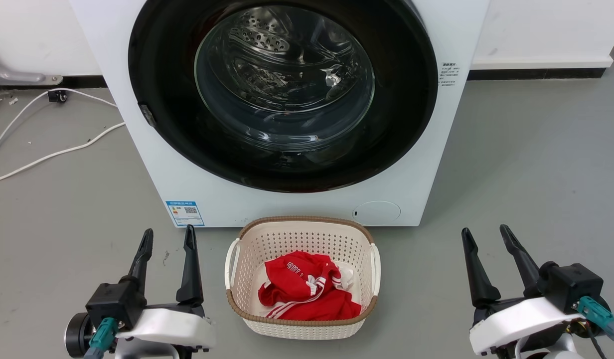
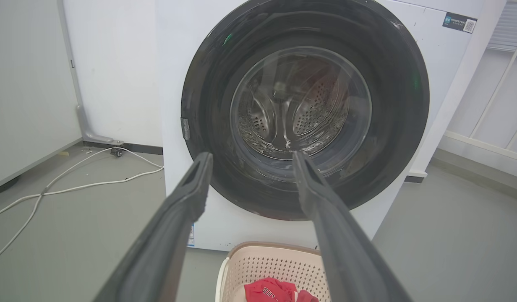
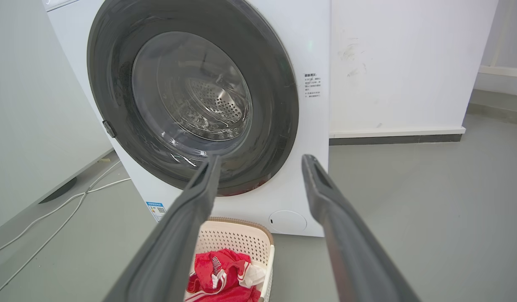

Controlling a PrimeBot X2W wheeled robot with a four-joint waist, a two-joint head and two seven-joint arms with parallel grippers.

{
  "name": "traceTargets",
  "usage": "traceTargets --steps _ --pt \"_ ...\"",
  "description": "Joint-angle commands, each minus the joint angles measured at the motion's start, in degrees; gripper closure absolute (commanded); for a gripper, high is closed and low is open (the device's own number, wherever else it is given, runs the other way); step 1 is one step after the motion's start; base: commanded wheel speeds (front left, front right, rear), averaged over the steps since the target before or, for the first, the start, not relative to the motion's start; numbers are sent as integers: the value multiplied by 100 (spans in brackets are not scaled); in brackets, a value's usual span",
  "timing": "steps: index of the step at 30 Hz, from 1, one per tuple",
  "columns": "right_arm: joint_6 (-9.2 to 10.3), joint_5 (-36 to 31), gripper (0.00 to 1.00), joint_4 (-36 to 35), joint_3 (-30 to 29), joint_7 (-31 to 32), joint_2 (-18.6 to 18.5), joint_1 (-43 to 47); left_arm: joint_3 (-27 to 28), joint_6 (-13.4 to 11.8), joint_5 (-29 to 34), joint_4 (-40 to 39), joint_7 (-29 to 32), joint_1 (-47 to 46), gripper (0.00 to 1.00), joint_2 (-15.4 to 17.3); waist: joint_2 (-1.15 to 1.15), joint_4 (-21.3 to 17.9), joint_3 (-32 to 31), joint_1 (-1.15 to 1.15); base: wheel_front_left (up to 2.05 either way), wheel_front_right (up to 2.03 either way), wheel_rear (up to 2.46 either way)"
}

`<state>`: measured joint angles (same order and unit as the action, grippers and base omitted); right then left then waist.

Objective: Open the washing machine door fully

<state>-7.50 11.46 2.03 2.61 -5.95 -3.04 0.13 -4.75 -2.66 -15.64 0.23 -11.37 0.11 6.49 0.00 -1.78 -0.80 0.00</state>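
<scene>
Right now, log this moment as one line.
washing machine door: closed | left gripper: open, low, off door | right gripper: open, low, off door | basket: before machine, holds red garment

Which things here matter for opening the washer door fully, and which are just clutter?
Job:
washing machine door, shut
grey tab on its left rim
left gripper and right gripper, jaws open, touching nothing

Lying about:
laundry basket in front of the machine
red garment inside it
white cables on the floor
blue label
</scene>
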Motion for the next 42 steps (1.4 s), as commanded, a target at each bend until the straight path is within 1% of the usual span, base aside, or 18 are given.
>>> traceTargets --steps 1,24,32,42 --pt "2 -151 0 -66 20 -31 13 11 -20 -53 156 -71 -63 49 0 21 0 1 -3 0 0 0 0" --pt "2 -693 0 -24 51 -160 23 30 6 -10 1058 -130 -315 140 0 -74 0 33 -16 0 0 0 0" --pt "2 -1023 0 6 77 -229 26 9 47 15 1337 -77 -395 172 0 -120 0 24 -31 0 0 0 0" --pt "2 -912 0 63 66 -213 26 -12 117 89 1289 -3 -385 157 0 -197 0 14 -32 0 0 0 0"
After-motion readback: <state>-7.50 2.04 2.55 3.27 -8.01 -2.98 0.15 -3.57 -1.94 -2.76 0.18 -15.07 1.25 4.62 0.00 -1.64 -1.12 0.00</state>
